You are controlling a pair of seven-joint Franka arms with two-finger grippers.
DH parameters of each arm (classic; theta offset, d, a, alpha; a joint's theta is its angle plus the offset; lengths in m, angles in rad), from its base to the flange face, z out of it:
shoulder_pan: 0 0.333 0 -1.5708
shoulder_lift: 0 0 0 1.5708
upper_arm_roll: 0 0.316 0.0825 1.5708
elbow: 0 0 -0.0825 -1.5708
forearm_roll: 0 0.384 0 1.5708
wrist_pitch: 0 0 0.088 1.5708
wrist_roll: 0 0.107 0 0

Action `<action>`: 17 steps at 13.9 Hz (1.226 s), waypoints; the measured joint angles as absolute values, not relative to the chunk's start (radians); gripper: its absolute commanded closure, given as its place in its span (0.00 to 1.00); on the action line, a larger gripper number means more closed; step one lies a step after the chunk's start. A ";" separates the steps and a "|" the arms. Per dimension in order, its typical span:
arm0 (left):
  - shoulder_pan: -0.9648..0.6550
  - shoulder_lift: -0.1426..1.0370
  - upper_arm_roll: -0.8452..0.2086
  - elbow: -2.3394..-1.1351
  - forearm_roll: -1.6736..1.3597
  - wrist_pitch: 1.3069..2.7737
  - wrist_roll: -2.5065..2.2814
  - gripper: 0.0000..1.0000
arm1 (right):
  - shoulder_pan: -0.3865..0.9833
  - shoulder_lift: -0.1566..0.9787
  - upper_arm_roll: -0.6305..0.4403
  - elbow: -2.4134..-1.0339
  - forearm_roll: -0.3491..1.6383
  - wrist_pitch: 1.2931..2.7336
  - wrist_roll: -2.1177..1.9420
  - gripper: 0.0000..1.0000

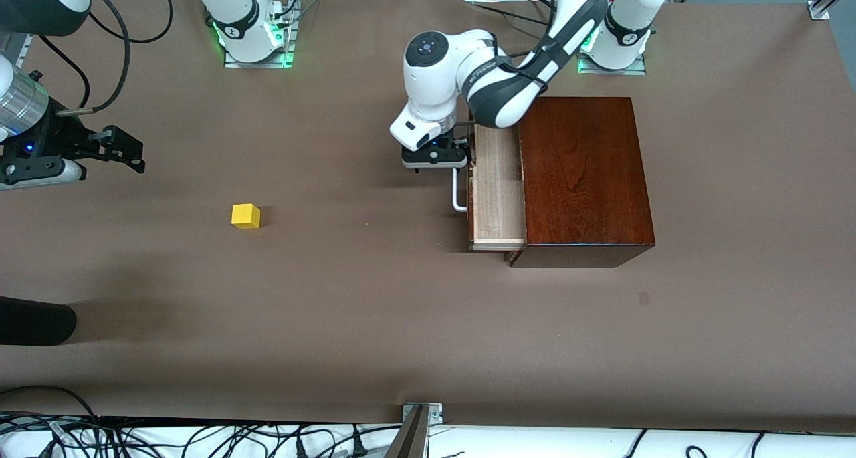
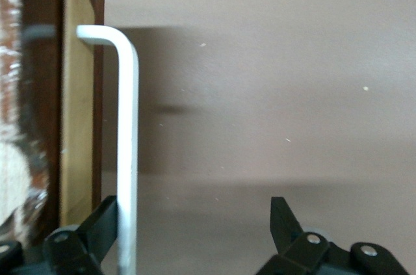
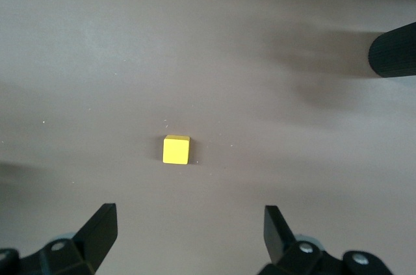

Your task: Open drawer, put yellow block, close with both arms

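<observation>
1. While the left gripper [image 1: 433, 156] sits low at the drawer's [image 1: 497, 190] front, its fingers [image 2: 97, 226] are spread wide, and the white handle [image 2: 127, 145] runs right along one of them, so it isn't pinching anything. The other finger stands well apart from the bar, over bare table.
2. Drawer's pulled partway out of the box [image 1: 583, 177], toward the right arm's end of the table. You can see the pale tray from above, and nothing shows inside it.
3. Handle sticks out from the dark front panel, and the left gripper is at its end farther from the front camera.
4. The box sits on the left arm's end of the table [image 1: 401, 311], just in front of that arm's base.
5. Right gripper [image 1: 124, 152] hangs up in the air over the right arm's end of the table, fingers [image 3: 97, 229] spread wide too, holding nothing.
6. Its wrist view looks straight down on the block [image 3: 175, 150], which shows between the two fingers, down on the table.
7. Block [image 1: 245, 216] rests flat on the brown table, well apart from the drawer and nearer to the front camera than the box's handle.
</observation>
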State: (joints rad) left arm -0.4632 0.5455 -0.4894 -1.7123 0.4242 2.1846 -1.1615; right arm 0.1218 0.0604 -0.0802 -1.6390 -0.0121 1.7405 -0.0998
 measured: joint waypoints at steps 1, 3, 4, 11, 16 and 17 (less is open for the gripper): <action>-0.468 0.546 -0.493 -1.706 0.424 2.170 -1.167 0.00 | 0.122 0.060 -0.080 -1.639 -0.012 1.740 -0.100 0.00; -0.472 0.547 -0.499 -1.693 0.424 2.157 -1.170 0.00 | 0.122 0.060 -0.080 -1.639 -0.012 1.741 -0.100 0.00; -0.473 0.547 -0.502 -1.686 0.424 2.156 -1.171 0.00 | 0.122 0.060 -0.080 -1.639 -0.012 1.741 -0.100 0.00; -0.450 0.502 -0.517 -1.569 0.424 1.931 -1.171 0.00 | 0.122 0.060 -0.080 -1.639 -0.016 1.741 -0.100 0.00; -0.326 0.372 -0.521 -1.546 0.348 1.814 -1.030 0.00 | 0.124 0.064 -0.078 -1.638 -0.031 1.740 -0.101 0.00; -0.295 0.343 -0.521 -1.545 0.333 1.782 -0.984 0.00 | 0.130 0.071 -0.077 -1.639 -0.031 1.738 -0.103 0.00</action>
